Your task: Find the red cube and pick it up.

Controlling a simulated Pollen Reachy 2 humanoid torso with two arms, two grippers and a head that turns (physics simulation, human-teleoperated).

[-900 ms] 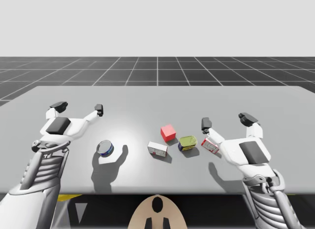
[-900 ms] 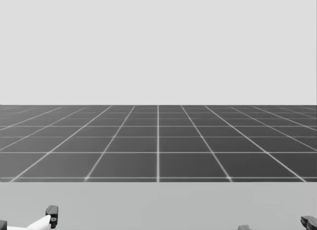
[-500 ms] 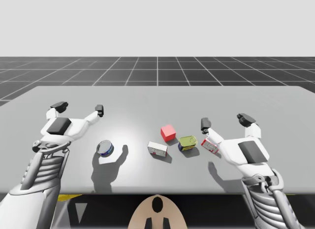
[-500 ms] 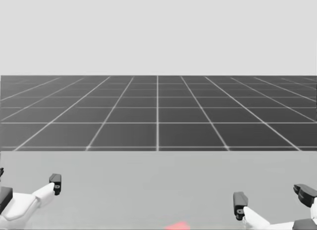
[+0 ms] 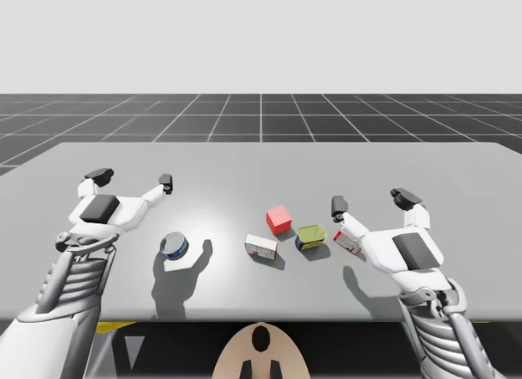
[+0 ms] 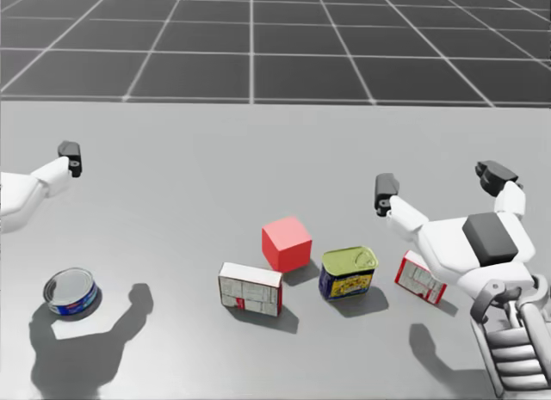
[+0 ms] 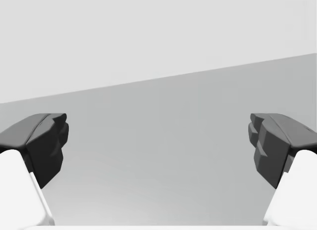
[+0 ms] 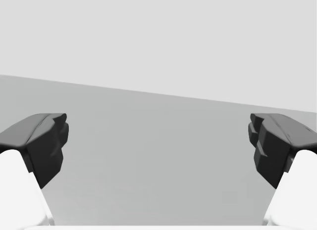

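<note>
Head view: red cube [image 6: 287, 243] sits flat, one edge toward me.

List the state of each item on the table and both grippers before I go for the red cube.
red cube: resting flat on the table, not gripped.
white box: standing on a long narrow side, near the cube.
green-topped can: upright, ungripped.
red and white box: lying down, ungripped.
blue round can: upright, off alone.
left gripper: jaws open, empty.
right gripper: jaws open, empty.
</note>
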